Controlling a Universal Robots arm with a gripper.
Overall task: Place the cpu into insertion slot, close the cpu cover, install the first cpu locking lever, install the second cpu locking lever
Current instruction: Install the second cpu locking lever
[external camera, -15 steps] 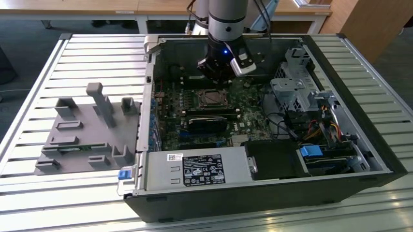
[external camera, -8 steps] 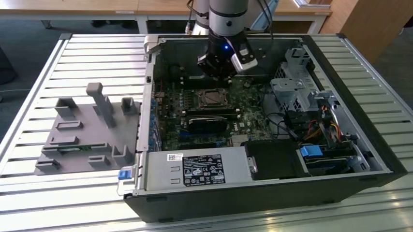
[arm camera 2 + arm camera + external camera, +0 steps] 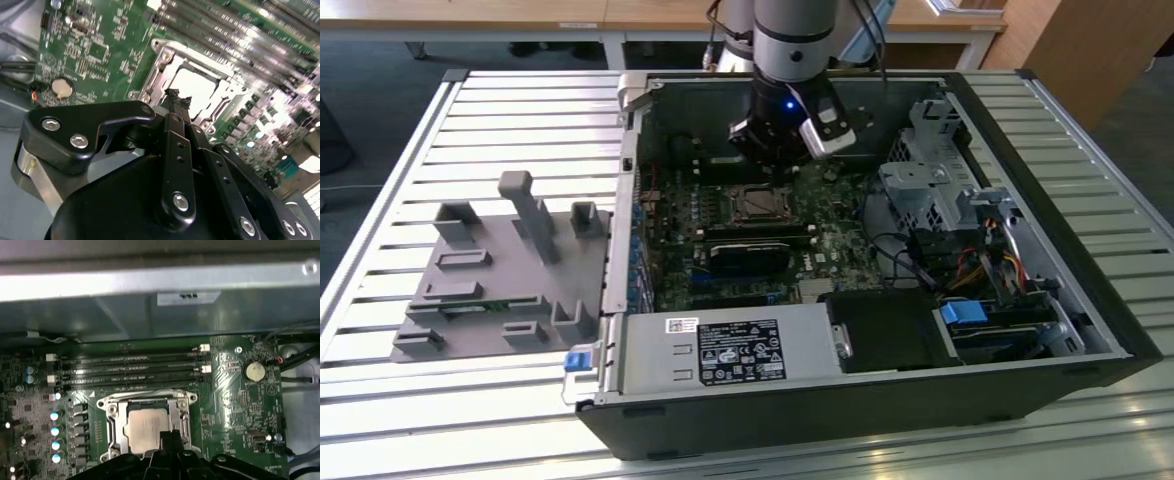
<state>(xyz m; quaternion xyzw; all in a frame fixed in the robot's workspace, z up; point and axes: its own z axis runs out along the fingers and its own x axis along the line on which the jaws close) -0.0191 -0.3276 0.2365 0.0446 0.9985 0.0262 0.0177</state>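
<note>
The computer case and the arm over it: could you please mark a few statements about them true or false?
1. The cpu lies in the insertion slot, its pale metal face up. True.
2. The cpu cover is folded down over the chip, framing it. True.
3. The gripper hovers over the grey holder beside the case. False: in the exterior view it hangs inside the open computer case, just above the socket.
4. The gripper's fingers are spread wide apart. False: in both wrist views the fingertips sit together over the socket's edge.
5. The round coin battery sits on the green board. True.
</note>
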